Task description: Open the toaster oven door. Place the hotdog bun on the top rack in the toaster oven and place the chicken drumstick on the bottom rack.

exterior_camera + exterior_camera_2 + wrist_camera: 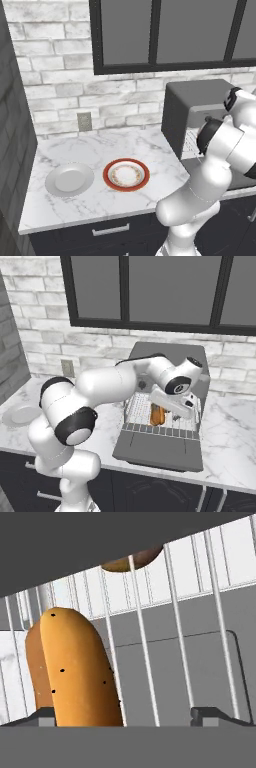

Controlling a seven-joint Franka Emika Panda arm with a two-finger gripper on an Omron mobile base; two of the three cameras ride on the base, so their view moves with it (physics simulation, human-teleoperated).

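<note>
Right base view: toaster oven door (160, 448) down, hotdog bun (158, 415) lying on the pulled-out top rack (136, 415). End effector (176, 415) spread wide just beside bun, gripping nothing. Advised: withdraw clear of the bars.

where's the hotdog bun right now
In the right base view the hotdog bun lies on a pulled-out wire rack above the open toaster oven door, just below the hand.

The oven (167, 356) door (160, 448) lies open flat, the bun (158, 415) on a pulled-out wire rack (137, 408), the drumstick (132, 562) lying beyond.
</note>
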